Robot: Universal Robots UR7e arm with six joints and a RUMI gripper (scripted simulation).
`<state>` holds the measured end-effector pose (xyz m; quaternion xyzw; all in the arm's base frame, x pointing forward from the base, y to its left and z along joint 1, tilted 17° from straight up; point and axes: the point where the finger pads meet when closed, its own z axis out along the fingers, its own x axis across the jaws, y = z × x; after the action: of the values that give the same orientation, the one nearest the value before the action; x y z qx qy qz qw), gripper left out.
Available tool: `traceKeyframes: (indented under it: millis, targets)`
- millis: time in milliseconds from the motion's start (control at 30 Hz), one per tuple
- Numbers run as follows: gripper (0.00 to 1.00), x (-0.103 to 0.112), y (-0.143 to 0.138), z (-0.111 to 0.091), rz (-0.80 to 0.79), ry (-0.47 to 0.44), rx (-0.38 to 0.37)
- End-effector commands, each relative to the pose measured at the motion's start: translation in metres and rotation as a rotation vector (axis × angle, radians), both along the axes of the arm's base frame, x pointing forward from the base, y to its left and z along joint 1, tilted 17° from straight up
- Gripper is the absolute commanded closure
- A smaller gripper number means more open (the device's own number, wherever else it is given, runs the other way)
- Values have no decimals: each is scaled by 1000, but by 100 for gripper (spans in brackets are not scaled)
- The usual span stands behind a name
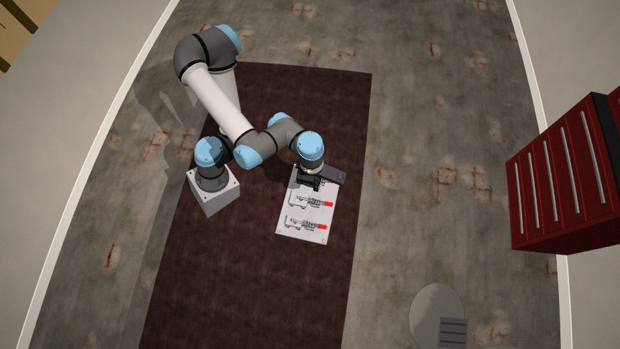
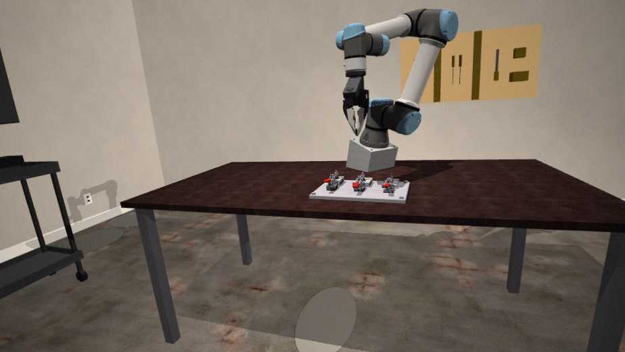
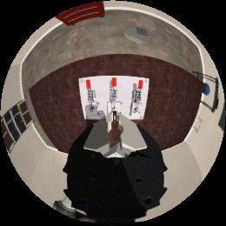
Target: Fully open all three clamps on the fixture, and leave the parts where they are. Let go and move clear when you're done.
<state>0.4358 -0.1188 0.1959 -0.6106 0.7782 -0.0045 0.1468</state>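
Dim light, soft shadows, curved wrist-view edges

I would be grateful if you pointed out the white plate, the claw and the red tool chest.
White plate (image 1: 303, 237) (image 2: 350, 195) (image 3: 83, 91): all three views, bare surface.
Claw (image 2: 356, 132) (image 3: 114, 111): exterior and wrist views, fingertips.
Red tool chest (image 1: 537, 243) (image 3: 83, 13): top and wrist views, side; front.

The robot's arm (image 1: 217, 97) (image 2: 421, 70) goes up, bends at its elbow, and reaches out. Its wrist (image 1: 310, 147) (image 2: 354, 48) points down. The black tool (image 1: 315, 188) (image 2: 356, 132) (image 3: 114, 111) hangs high above the desk, its finger tips shut together with nothing between them.
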Motion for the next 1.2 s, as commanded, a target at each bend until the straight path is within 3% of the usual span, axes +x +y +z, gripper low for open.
traceKeyframes:
  millis: [0,333,1167]
  targets:
    - [100,7,-3,4,0,0,-1]
    - [100,17,-6,8,0,0,-1]
    - [100,17,-6,9,0,0,-1]
